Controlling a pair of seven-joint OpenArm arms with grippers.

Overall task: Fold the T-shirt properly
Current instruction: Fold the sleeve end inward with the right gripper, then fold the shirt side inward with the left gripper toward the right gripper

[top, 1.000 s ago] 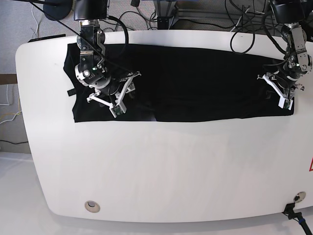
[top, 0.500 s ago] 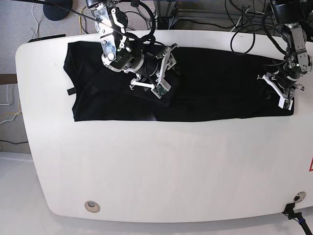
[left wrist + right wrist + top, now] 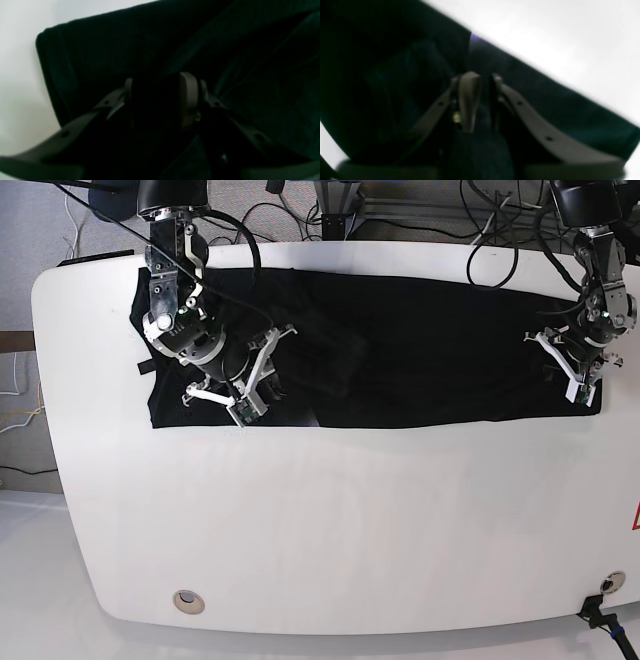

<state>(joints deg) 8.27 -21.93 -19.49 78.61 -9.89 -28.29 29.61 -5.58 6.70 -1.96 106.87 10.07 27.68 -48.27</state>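
Note:
The black T-shirt (image 3: 400,350) lies as a long band across the far half of the white table (image 3: 330,530). My right gripper (image 3: 243,402) is above the shirt's left part, near its front edge. In the right wrist view its fingers (image 3: 468,100) stand almost together, above the dark cloth (image 3: 395,75); a purple sliver (image 3: 473,37) shows at the hem. My left gripper (image 3: 578,385) sits at the shirt's right end. In the left wrist view this gripper (image 3: 158,100) is part open above the cloth (image 3: 100,50).
Cables and stand bases (image 3: 340,210) crowd the floor beyond the table's far edge. A round grommet (image 3: 187,601) sits near the front left corner and a black clamp (image 3: 598,612) at the front right corner.
My right arm swung from the shirt's middle back to its left front edge, and its jaws narrowed above the cloth. The left arm has not moved.

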